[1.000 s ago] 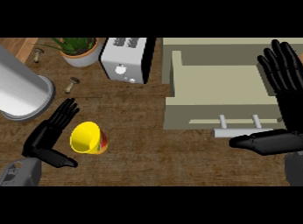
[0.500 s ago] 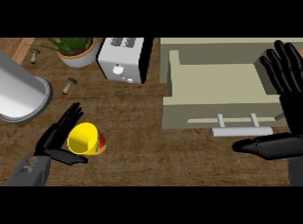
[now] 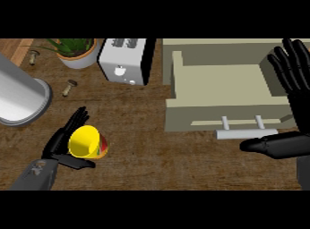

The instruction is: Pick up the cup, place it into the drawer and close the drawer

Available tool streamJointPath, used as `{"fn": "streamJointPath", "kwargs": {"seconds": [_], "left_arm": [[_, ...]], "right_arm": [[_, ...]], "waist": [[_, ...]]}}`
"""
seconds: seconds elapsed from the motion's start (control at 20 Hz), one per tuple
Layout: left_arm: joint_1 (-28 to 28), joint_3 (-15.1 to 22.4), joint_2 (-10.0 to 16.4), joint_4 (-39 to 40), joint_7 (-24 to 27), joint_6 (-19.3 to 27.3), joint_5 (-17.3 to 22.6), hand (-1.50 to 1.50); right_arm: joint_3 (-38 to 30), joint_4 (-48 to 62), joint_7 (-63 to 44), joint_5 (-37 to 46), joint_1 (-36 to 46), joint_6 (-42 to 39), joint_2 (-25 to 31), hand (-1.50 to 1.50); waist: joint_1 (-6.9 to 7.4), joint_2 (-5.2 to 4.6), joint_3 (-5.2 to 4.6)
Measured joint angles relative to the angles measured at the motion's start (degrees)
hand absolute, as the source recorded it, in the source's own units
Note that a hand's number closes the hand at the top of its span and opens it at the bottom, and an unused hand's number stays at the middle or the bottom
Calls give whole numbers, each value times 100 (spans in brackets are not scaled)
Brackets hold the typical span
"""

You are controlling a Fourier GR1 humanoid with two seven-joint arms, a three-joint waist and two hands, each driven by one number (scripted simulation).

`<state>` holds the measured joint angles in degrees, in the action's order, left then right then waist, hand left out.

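The cup (image 3: 85, 142) is yellow and sits on the counter (image 3: 157, 170) at lower left. Its mouth faces up toward the view, and the outer wall shows on its right side. Whether its long axis is vertical or slightly tilted cannot be told.

The left hand (image 3: 60, 145) is against the cup's left side. Its fingers are extended along the wall and the thumb reaches under the near edge, so the fingers are not closed round the cup.

A grey cylinder (image 3: 12, 94) stands beyond the cup to the left. Farther back are a plant pot (image 3: 79, 56) and a toaster (image 3: 124, 60).

The drawer (image 3: 184, 76) is open, to the right and well apart from the cup, with its handle (image 3: 247, 133) on the near face. The right hand (image 3: 302, 103) shows at the right edge beside the drawer, fingers straight and spread, thumb pointing left just beside the handle.
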<state>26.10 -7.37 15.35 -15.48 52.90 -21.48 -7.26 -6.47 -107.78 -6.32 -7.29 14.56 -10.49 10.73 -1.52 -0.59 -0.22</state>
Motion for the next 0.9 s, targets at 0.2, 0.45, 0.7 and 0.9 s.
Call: {"fn": "streamJointPath", "kwargs": {"seconds": [0.2,0.45,0.7,0.9], "left_arm": [[170,13,-74,186,80,40,-40,-150],[205,76,-213,295,213,107,-116,-150],[305,106,-307,364,150,-84,-100,150],[384,142,-390,260,117,-321,-56,150]], "right_arm": [[73,28,-33,73,78,36,-33,-150],[47,-4,-106,40,119,22,0,-150],[27,73,-104,78,200,49,10,-150],[-22,217,-74,78,269,21,58,-150]], "waist": [[-24,-14,-3],[-34,-15,-6],[-33,-22,-7],[-15,-24,-7]]}}
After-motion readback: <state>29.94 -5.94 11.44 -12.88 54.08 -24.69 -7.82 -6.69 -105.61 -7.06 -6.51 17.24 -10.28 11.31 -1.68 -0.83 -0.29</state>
